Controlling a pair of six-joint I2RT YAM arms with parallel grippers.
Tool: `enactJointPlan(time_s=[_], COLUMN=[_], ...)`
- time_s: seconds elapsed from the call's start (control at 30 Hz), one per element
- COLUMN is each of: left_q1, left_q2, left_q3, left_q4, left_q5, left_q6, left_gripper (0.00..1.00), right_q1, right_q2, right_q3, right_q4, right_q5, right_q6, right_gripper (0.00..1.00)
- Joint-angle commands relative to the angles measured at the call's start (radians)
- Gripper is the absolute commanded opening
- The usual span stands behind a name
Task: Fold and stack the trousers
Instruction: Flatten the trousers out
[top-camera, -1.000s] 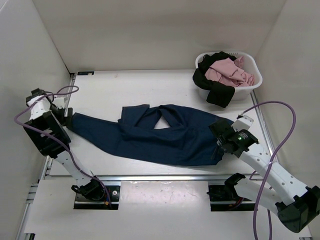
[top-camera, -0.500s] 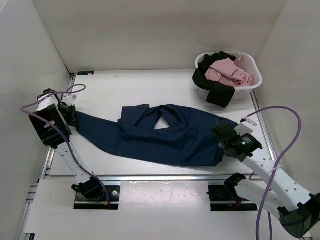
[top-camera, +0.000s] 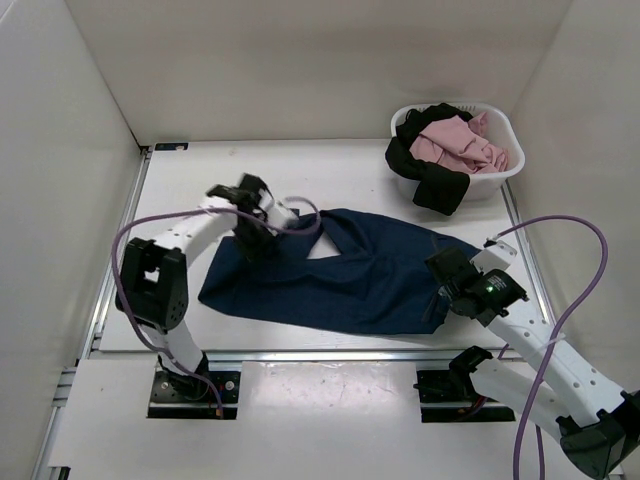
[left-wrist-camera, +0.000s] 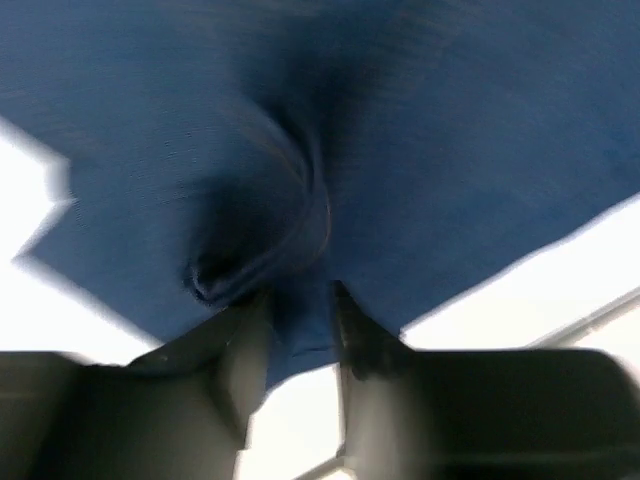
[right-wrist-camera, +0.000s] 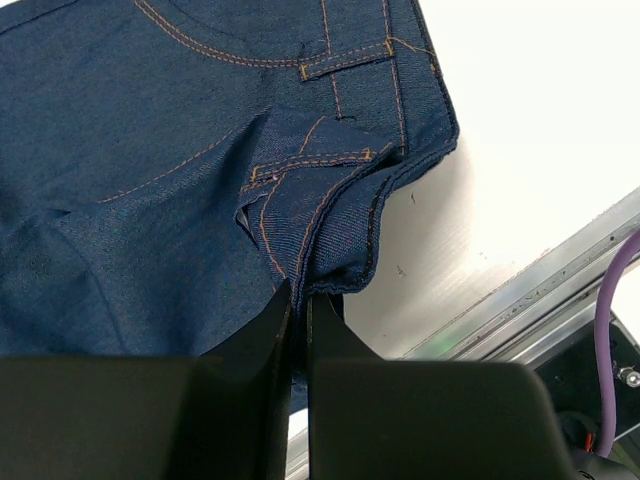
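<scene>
Drawn inward, the trousers (top-camera: 350, 285) lie shorter, dark navy, orange-stitched

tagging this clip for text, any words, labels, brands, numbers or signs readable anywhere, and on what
No readable text in any view.
jeans: only orange stitching shows, no brand tag or label.
laundry basket: plain white wall, no print to be seen.
Left wrist view: smeared by motion; nothing could be read there.
</scene>
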Motion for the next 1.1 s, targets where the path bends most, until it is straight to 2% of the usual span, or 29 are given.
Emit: enactJointPlan(time_s=[0.0, 0.07, 0.17, 0.3, 0.37, 0.4, 0.5, 0.53, 0.63, 0.7, 0.77, 0.87, 1.07], left_q1=[-0.117, -0.249, -0.364, -0.378, -0.331, -0.244, -0.080, 0.024, 0.161, 0.201, 0.212, 0.195, 0.143], left_q2=[0.013, -0.004, -0.056, -0.134, -0.170, -0.183, -0.205, -0.178, -0.069, -0.004, 0.077, 0.073, 0.080], left_q3=[-0.092, -0.101, -0.071, 0.174, 0.242, 0.265, 0.290, 0.272, 0.256, 0.244, 0.290, 0.286, 0.135], left_q4=[-0.174, -0.208, -0.266, -0.336, -0.302, -0.233, -0.147, -0.109, -0.061, -0.030, -0.039, -0.079, -0.079], left_q5=[0.020, 0.032, 0.018, 0.038, 0.017, -0.029, -0.068, -0.068, -0.042, -0.002, 0.095, 0.222, 0.267], left_q6=[0.022, 0.049, 0.081, 0.109, 0.109, 0.080, 0.080, 0.080, 0.080, 0.080, 0.071, 0.071, 0.109], left_gripper=[0.50, 0.59, 0.72, 0.75, 0.79, 0.79, 0.79, 0.81, 0.83, 0.83, 0.82, 0.80, 0.82], right_q1=[-0.003, -0.003, -0.003, -0.003, -0.003, -0.003, -0.003, -0.003, -0.003, -0.003, -0.003, -0.003, -0.003], right_q2=[0.008, 0.019, 0.019, 0.010, 0.010, 0.000, 0.000, 0.000, 0.019, 0.028, 0.037, 0.048, 0.028], right_q3=[-0.005, -0.005, -0.014, -0.033, -0.045, -0.045, -0.054, -0.054, -0.064, -0.073, -0.073, -0.062, -0.082], right_q4=[0.013, 0.013, 0.023, 0.023, 0.012, 0.012, 0.001, 0.010, 0.010, 0.024, 0.033, 0.018, 0.018], right_q5=[0.018, 0.018, 0.018, 0.009, 0.009, 0.009, -0.001, -0.002, -0.002, -0.011, -0.021, -0.012, -0.021], right_q6=[0.020, 0.011, 0.010, 0.020, 0.029, 0.041, 0.041, 0.041, 0.041, 0.050, 0.040, 0.041, 0.050], right_gripper=[0.00, 0.00, 0.00, 0.00, 0.00, 0.00, 0.00, 0.00, 0.00, 0.00, 0.00, 0.00, 0.00])
